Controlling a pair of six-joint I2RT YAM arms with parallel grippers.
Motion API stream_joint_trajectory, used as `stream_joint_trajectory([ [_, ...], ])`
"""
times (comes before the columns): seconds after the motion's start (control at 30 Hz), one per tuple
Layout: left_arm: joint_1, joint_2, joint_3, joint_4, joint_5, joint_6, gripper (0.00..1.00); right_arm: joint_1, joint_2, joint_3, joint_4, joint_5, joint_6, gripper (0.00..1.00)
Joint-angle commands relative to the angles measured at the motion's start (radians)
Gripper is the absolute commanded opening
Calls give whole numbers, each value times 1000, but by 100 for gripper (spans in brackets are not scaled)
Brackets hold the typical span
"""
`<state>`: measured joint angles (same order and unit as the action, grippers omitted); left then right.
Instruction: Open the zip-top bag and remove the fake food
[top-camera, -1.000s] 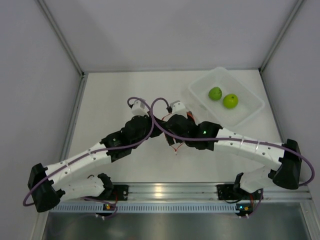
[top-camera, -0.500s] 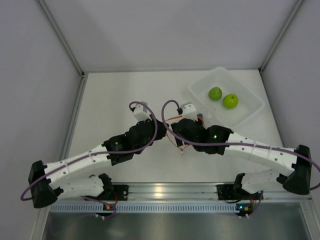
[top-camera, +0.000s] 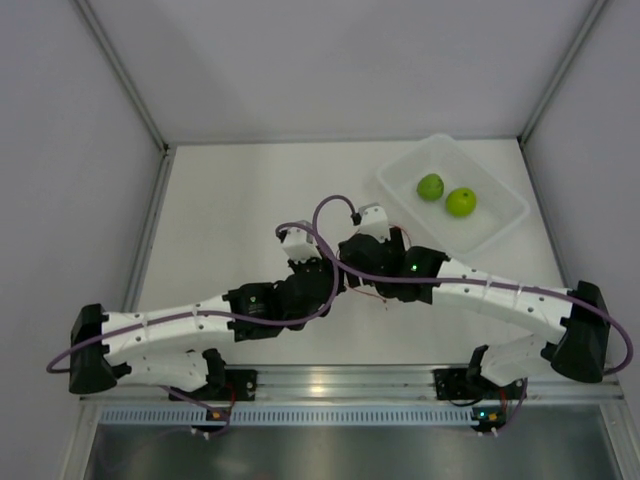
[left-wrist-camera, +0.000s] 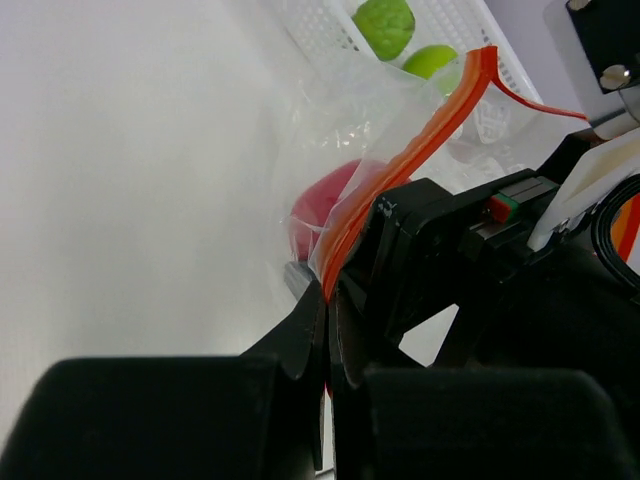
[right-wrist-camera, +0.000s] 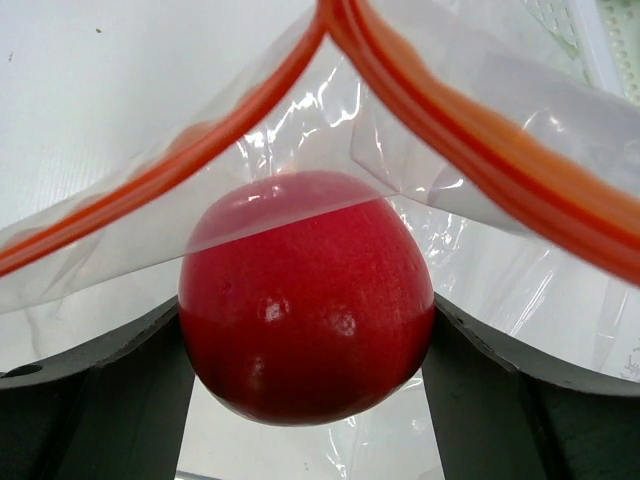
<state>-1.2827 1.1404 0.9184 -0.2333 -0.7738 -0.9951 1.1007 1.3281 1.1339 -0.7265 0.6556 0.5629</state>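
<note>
From above, my left arm (top-camera: 190, 325) and right arm (top-camera: 500, 295) meet mid-table. Two green balls (top-camera: 430, 187) lie in the tub (top-camera: 498, 233) at far right. On the left wrist, the left gripper (left-wrist-camera: 328, 300) pinches the bag's (left-wrist-camera: 330, 130) orange strip (left-wrist-camera: 430, 130), its jaws nearly closed. On the right wrist, the right gripper (right-wrist-camera: 308, 330) clamps the red ball (right-wrist-camera: 308, 300), with bag film draped over its top.

Left arm (top-camera: 170, 328), right arm (top-camera: 500, 296): white link shells, black joint housings and bases. Purple cable (top-camera: 333, 198) per arm. Green LED (top-camera: 409, 267), right forearm. Dark grey fingers (right-wrist-camera: 90, 410).
</note>
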Motion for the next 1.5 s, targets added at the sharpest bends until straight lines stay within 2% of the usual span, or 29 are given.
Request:
stream_joint_trajectory([
  [0.0,-21,8,82,94,-71,-11,0,-2,42,64,32,-13,49,35],
  [0.13,-20,41,92,91,-136,19,0,-1,39,75,25,-28,52,34],
  [0.27,-20,76,96,91,-140,26,0,-1,40,101,-7,-77,26,34],
  [0.43,-15,90,96,89,-165,39,0,-4,-20,43,62,-185,-1,34],
  [0.57,45,71,67,83,-90,24,0,-2,-75,10,48,-206,-15,33],
  [0.77,71,52,8,86,-102,0,0,-12,-171,-26,76,-194,-24,33],
  [0.93,71,41,-33,89,-84,-49,0,-24,-205,-80,205,-244,-24,33],
  [1.03,63,19,-59,97,-79,-115,0,-25,-178,-76,201,-191,14,30],
  [1.1,34,10,-65,97,-122,-163,0,-25,-126,-40,177,-133,55,29],
  [1.3,-70,21,-56,98,-300,-237,0,-25,-38,7,182,-91,123,29],
  [1.47,-86,36,-67,97,-332,-266,0,-24,-41,30,199,-62,143,28],
])
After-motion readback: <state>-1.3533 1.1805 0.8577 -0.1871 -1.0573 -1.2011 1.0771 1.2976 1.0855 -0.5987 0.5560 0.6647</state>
